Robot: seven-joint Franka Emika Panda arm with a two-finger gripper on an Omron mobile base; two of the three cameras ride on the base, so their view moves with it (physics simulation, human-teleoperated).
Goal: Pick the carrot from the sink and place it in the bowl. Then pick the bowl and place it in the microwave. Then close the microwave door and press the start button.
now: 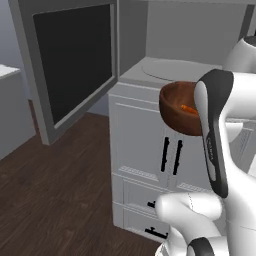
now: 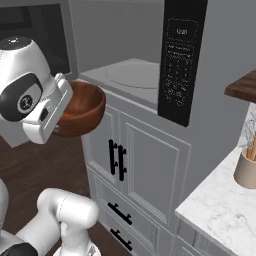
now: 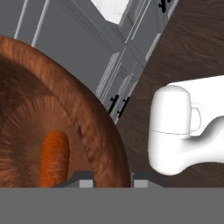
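A: Where's the bowl [image 1: 177, 109]?
B: In the air, before the open microwave [image 2: 131, 75], above grey cabinets [image 2: 142, 160] and dark wood floor [image 1: 55, 200]. Carrot [image 3: 54, 158] lies inside.
A: Gripper [image 3: 109, 183]?
B: Pinching the bowl's rim, one finger each side.
A: Door [image 1: 67, 62]?
B: Swung wide left. White marble counter [image 2: 220, 210] at right.

I stand in a kitchen: built-in microwave [image 2: 135, 80], grey panelled cabinets [image 2: 145, 165], marble counter [image 2: 220, 210], utensil crock [image 2: 246, 170].
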